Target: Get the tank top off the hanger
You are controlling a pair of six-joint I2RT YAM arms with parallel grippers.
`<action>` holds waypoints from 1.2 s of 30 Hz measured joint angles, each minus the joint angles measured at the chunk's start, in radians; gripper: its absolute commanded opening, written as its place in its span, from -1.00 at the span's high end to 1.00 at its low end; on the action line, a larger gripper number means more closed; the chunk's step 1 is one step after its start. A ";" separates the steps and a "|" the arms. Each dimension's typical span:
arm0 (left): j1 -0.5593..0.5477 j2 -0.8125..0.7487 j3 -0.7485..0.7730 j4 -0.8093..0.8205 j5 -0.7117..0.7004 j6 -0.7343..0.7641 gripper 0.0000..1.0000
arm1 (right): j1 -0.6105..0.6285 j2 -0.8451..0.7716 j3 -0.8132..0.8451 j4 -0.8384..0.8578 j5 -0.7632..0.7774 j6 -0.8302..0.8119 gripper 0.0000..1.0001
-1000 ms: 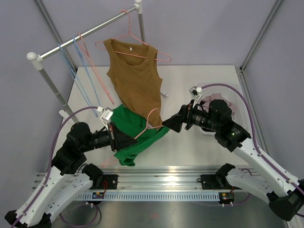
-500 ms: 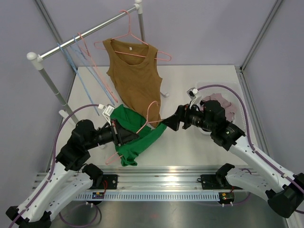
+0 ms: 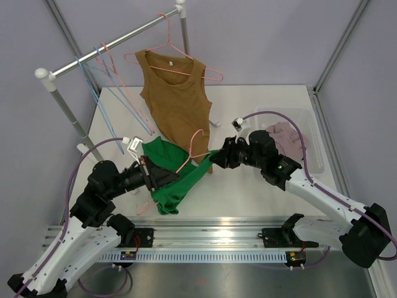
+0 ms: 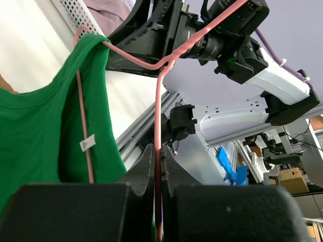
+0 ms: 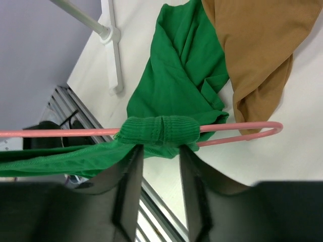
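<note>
The left hand (image 4: 157, 154) is clamped on the hanger (image 4: 158, 101) above the tabletop's (image 3: 260, 112) near edge. The green top (image 3: 167, 186) hangs from it, one strap (image 5: 159, 130) bunched on the wire. The right hand (image 5: 160, 151) straddles that strap, fingers apart; whether they pinch it I cannot tell. A brown top (image 3: 177, 99) hangs by the far edge.

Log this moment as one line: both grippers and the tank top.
left gripper: shut on pink hanger | right gripper: open, straddling green tank top strap | status: not yet removed
</note>
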 measured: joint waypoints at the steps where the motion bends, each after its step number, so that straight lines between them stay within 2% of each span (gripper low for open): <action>1: 0.000 -0.002 0.000 0.002 0.000 -0.003 1.00 | 0.001 0.002 0.000 0.006 0.006 -0.002 0.35; 2: 0.000 -0.005 0.000 0.005 0.000 -0.005 1.00 | 0.002 0.004 0.001 0.011 0.013 0.000 0.53; 3: 0.000 -0.008 0.000 0.006 0.000 -0.007 1.00 | 0.002 0.005 0.002 0.013 0.019 -0.001 0.96; 8: 0.000 -0.020 0.000 0.004 0.000 -0.009 1.00 | 0.003 0.006 0.002 0.014 0.045 -0.004 1.00; 9: 0.000 -0.023 0.000 0.002 -0.001 -0.009 1.00 | 0.003 0.005 0.002 0.014 0.048 -0.005 0.89; 10: 0.000 -0.026 0.000 0.000 -0.001 -0.009 1.00 | 0.003 0.005 0.002 0.014 0.049 -0.005 0.34; 14: 0.000 -0.029 0.000 -0.004 -0.006 -0.008 1.00 | 0.003 -0.004 0.002 0.018 0.041 -0.005 -0.13; 16: 0.000 -0.029 0.000 -0.008 -0.008 -0.008 1.00 | 0.003 -0.009 0.002 0.032 0.035 0.002 -0.22; 17: 0.000 -0.028 0.000 -0.008 -0.008 -0.008 1.00 | 0.003 -0.011 0.002 0.042 0.033 0.006 -0.44; 20: 0.000 -0.028 0.000 -0.005 -0.008 -0.011 1.00 | 0.003 -0.013 0.003 0.065 0.013 0.020 -0.73; 23: 0.000 -0.026 0.000 0.000 -0.007 -0.014 1.00 | 0.003 -0.013 0.008 0.077 -0.008 0.030 -0.76; 25: 0.000 -0.026 0.000 0.003 -0.006 -0.016 1.00 | 0.003 -0.011 0.010 0.087 -0.017 0.033 -0.64; 26: 0.000 -0.026 0.000 0.007 -0.005 -0.019 1.00 | 0.003 -0.009 0.013 0.091 -0.017 0.034 -0.51; 27: 0.000 -0.026 0.000 0.011 -0.004 -0.021 1.00 | 0.003 -0.005 0.017 0.094 -0.017 0.034 -0.33; 28: 0.000 -0.026 0.000 0.014 -0.003 -0.023 1.00 | 0.003 0.000 0.019 0.097 -0.017 0.033 -0.06; 30: 0.000 -0.027 0.000 0.015 -0.002 -0.024 1.00 | 0.003 0.006 0.022 0.101 -0.016 0.034 0.22; 31: 0.000 -0.027 0.000 0.015 -0.003 -0.024 1.00 | 0.003 0.008 0.022 0.101 -0.014 0.034 0.49; 33: 0.000 -0.027 0.001 0.014 -0.003 -0.024 1.00 | 0.003 0.008 0.023 0.098 -0.006 0.032 0.67; 34: 0.000 -0.027 0.002 0.014 -0.002 -0.024 1.00 | 0.004 0.008 0.024 0.097 0.000 0.033 0.95; 36: 0.000 -0.029 0.002 0.013 -0.003 -0.024 1.00 | 0.005 0.008 0.024 0.095 0.016 0.033 1.00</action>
